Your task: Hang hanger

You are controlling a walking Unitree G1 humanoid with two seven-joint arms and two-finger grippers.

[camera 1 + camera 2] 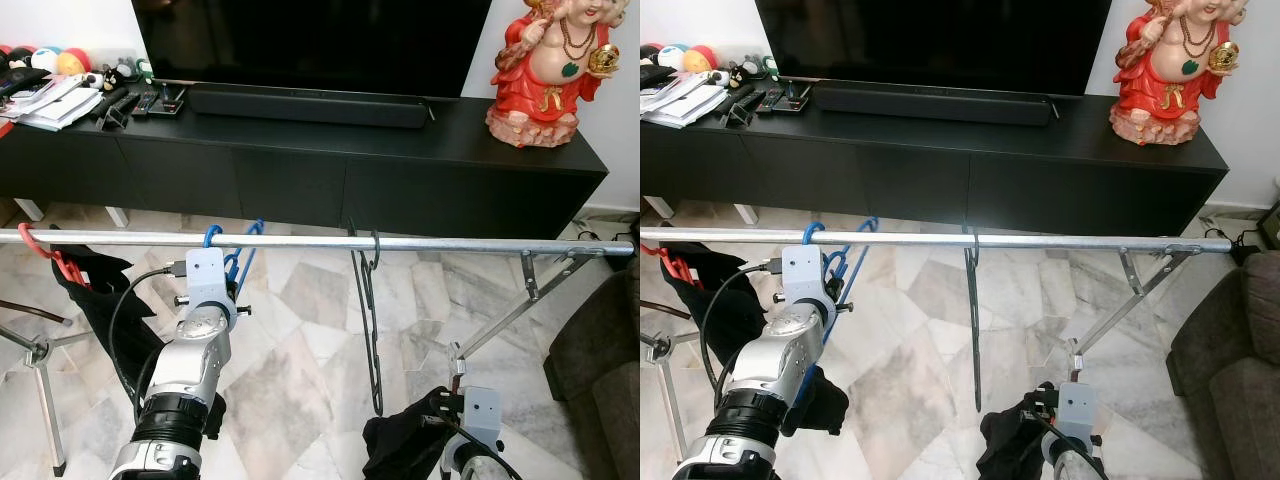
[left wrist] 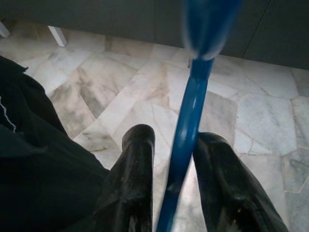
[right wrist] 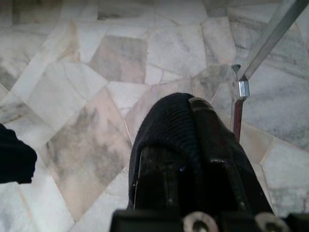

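Note:
A silver rail (image 1: 450, 244) runs across in front of me. The blue hanger (image 1: 232, 252) has its hook over the rail near the left side. My left gripper (image 2: 176, 137) is raised just under the rail, open around the hanger's blue bar (image 2: 187, 121). A dark grey hanger (image 1: 368, 300) hangs empty from the rail's middle. At the rail's left end, a red hanger (image 1: 45, 255) carries a black garment (image 1: 100, 290). My right gripper (image 3: 182, 112) is low near the floor, shut on a black knit cloth (image 3: 166, 128) that drapes over its fingers.
Behind the rail stands a long black TV cabinet (image 1: 300, 160) with a soundbar (image 1: 305, 105), a red statue (image 1: 548, 70) and clutter (image 1: 60, 95). The rack's diagonal brace (image 1: 520, 300) slopes down on the right. A dark sofa (image 1: 605, 360) is at the right edge. The floor is marble tile (image 1: 300, 380).

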